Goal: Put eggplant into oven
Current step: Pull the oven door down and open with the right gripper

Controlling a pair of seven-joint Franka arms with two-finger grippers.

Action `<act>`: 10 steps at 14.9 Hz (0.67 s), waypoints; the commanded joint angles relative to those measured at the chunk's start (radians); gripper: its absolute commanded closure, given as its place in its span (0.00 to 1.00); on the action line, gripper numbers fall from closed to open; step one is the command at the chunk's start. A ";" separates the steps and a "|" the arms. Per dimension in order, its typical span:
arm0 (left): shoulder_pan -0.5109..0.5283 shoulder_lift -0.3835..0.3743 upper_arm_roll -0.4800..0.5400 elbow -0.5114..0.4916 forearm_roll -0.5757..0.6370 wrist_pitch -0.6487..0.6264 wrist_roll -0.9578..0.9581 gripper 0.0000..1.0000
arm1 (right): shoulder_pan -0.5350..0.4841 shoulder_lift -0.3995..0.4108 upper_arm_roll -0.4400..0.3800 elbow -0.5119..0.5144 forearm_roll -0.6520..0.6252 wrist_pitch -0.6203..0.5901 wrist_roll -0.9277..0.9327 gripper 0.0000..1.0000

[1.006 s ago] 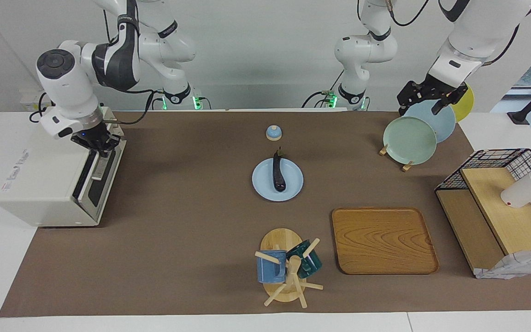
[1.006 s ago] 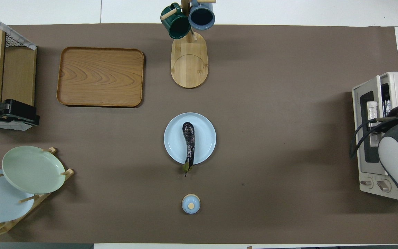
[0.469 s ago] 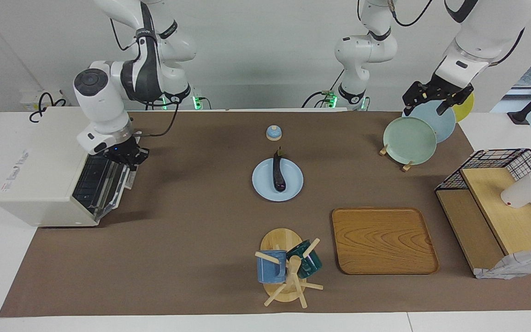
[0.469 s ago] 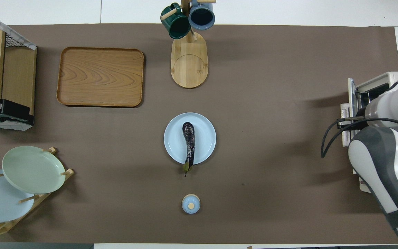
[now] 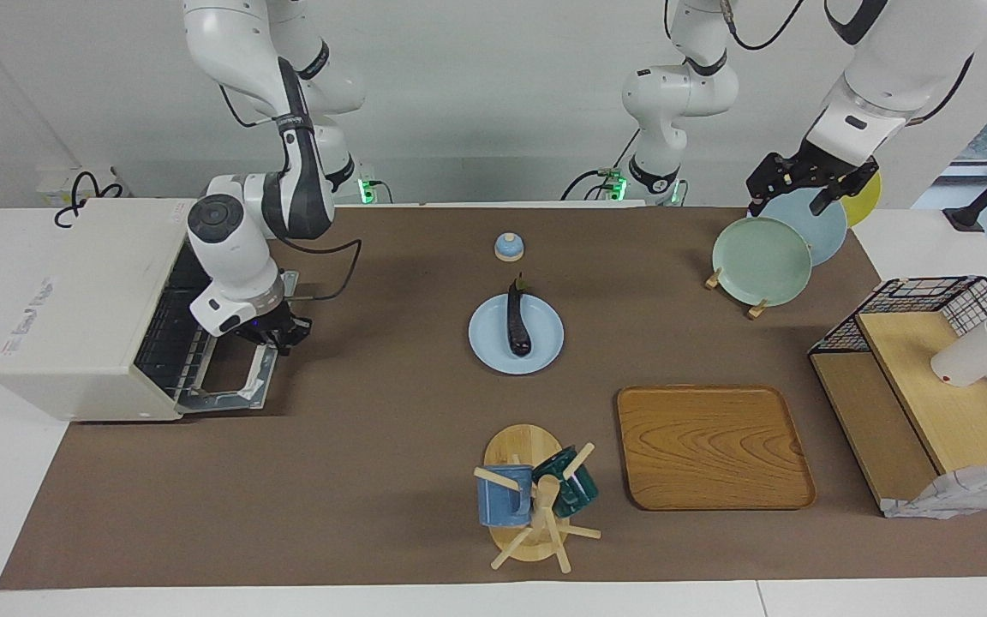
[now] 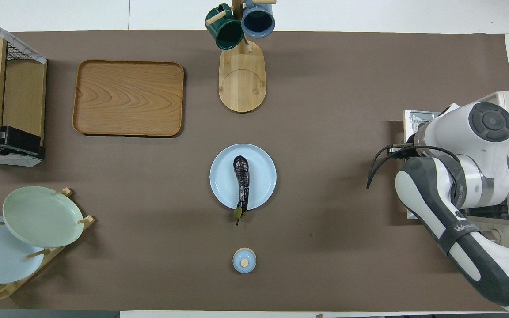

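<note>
Cream-white oven sits at the right arm's end of the table, its door dropped open and lying nearly flat on the brown mat, wire rack showing inside. My right gripper is down at the door's free edge, by the handle; I cannot tell how wide it stands or whether it grips the bar, since from overhead the arm's own wrist covers it. Moving along to mid-table: a small blue lid with a tan knob nearest the robots, then the eggplant lying lengthwise on a pale blue plate, green stem hanging just over the rim toward the robots. It is well apart from the oven. Farther from the robots, a wooden mug tree carries a blue mug and a dark green one, with a wooden tray beside it. Toward the left arm's end, a rack of plates in green, blue and yellow. My left gripper hangs beside those plates, spread apart with nothing in it. Last, a wire-and-wood shelf.
</note>
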 commanded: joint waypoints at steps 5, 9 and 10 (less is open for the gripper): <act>-0.001 0.002 0.000 0.011 -0.002 -0.008 0.006 0.00 | 0.075 0.019 -0.026 0.037 0.083 -0.006 0.073 1.00; 0.007 -0.005 0.006 -0.001 -0.002 -0.020 0.009 0.00 | 0.203 0.016 -0.025 0.162 0.083 -0.159 0.196 1.00; 0.007 -0.008 0.006 -0.009 -0.002 -0.016 0.009 0.00 | 0.272 0.020 -0.025 0.238 0.083 -0.233 0.268 0.97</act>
